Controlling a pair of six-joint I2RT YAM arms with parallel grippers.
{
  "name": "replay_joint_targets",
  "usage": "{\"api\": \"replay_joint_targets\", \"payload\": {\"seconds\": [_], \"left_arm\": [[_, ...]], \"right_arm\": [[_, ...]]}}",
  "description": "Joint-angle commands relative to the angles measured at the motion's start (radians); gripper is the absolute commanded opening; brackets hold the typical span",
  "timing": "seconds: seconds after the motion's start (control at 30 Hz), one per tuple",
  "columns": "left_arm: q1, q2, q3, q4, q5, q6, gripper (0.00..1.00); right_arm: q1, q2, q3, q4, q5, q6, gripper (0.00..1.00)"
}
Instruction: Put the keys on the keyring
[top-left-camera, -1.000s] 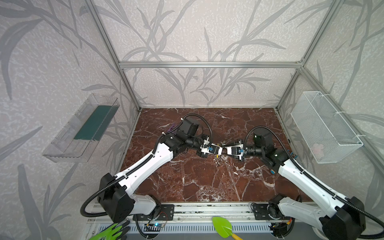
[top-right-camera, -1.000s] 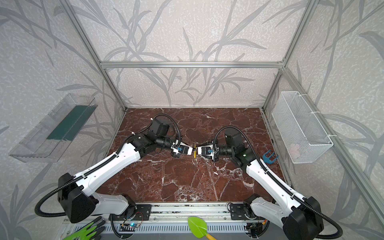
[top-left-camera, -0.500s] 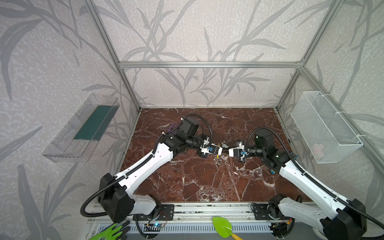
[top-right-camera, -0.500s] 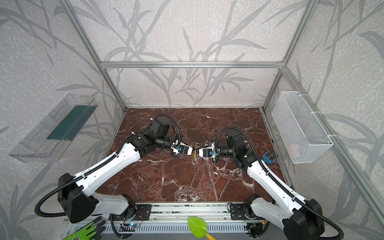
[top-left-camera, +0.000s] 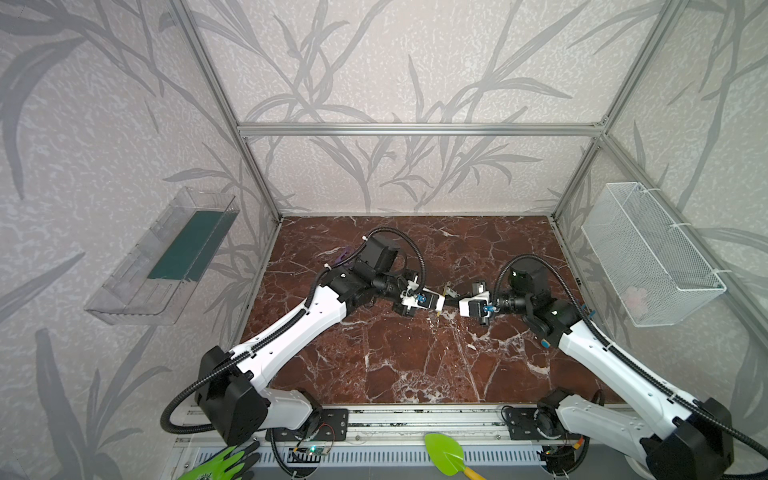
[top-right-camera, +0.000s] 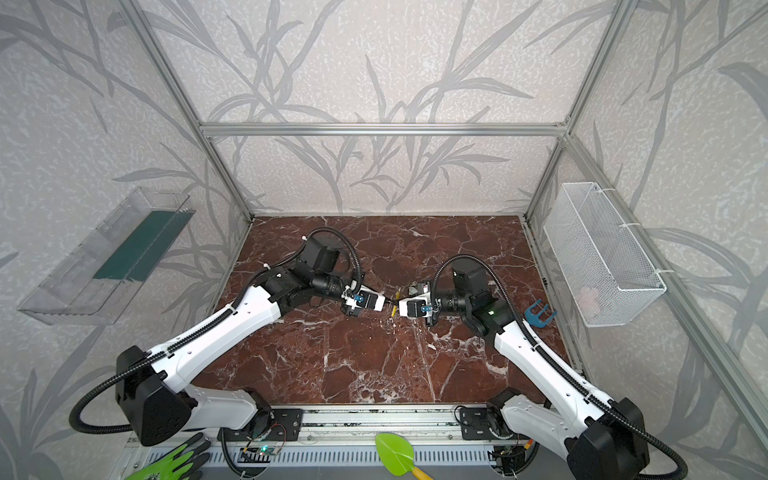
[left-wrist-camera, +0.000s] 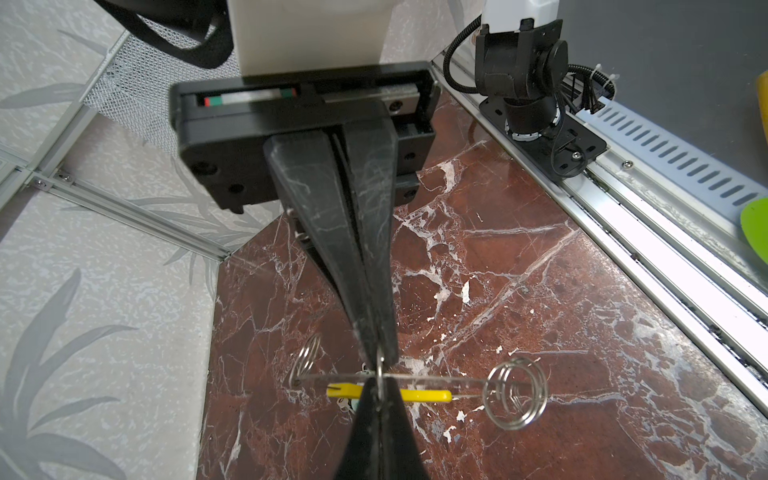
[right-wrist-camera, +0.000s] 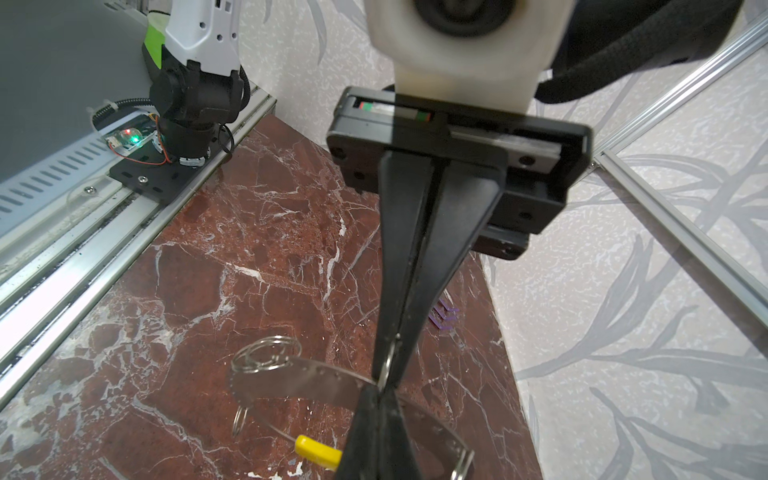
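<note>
Both arms meet tip to tip over the middle of the marble table. The left gripper is fully closed. In its slit I see a thin wire ring standing edge-on, so I judge that it pinches this ring. The right gripper is closed as well. The grey notched band of the keyring runs straight into its tips, so I take it as holding the hoop.

The keyring hangs between the two grippers and seems lifted off the table. Its yellow sleeve passes just under the tips. More coiled rings sit at the hoop's edge on both sides of the grip point. The keys themselves I cannot make out; they are too small in both top views.

I think the step in hand is the threading, with the ring against the hoop and each one gripped. The next move asks for a small, slow motion of one arm to work the ring onto the band without twisting the hoop. Everything touches at one point, so there is little room for error.
</note>
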Motion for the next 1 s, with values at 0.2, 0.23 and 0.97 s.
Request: {"api": "replay_joint_targets", "payload": {"seconds": [0.2, 0.23, 0.97], "left_arm": [[-0.002, 0.011, 0.038, 0.015, 0.032, -0.039, 0.00], [-0.001, 0.010, 0.034, 0.020, 0.028, -0.047, 0.02], [0.023, -0.123, -0.177, 0.254, -0.085, -0.272, 0.28]], "right_arm": [[0.006, -0.021, -0.006, -0.006, -0.049, 0.019, 0.00], [0.005, -0.018, -0.009, -0.006, -0.044, 0.025, 0.00], [-0.002, -0.016, -0.060, 0.129, 0.031, 0.171, 0.00]]}}
